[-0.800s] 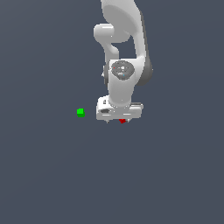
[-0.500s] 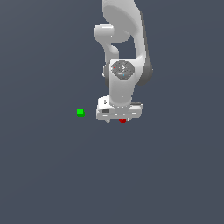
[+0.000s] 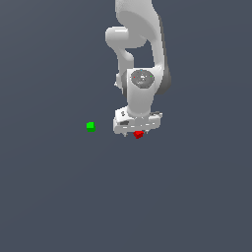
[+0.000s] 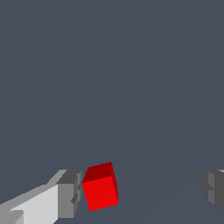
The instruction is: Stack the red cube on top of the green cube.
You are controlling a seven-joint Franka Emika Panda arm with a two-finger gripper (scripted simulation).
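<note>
Red cube (image 4: 100, 187) lies on the grey bench (image 3: 59, 197) right under the white arm (image 3: 140, 59), with the end effector (image 4: 140, 192) still hovering above it and its fingers spread wide apart, clamped on nothing. In the wrist view one finger pad (image 4: 70, 193) sits just beside the cube's face while the other is well apart from it (so the cube is off-centre in the gap, and slightly turned against the pads). The step in hand looks like lining up and turning the open gripper above the cube, before lowering to grasp: closing should then be slow enough for the near finger to nudge the cube square, not tip it. Green cube (image 3: 90, 126) waits apart, toward the exterior view's left.
</note>
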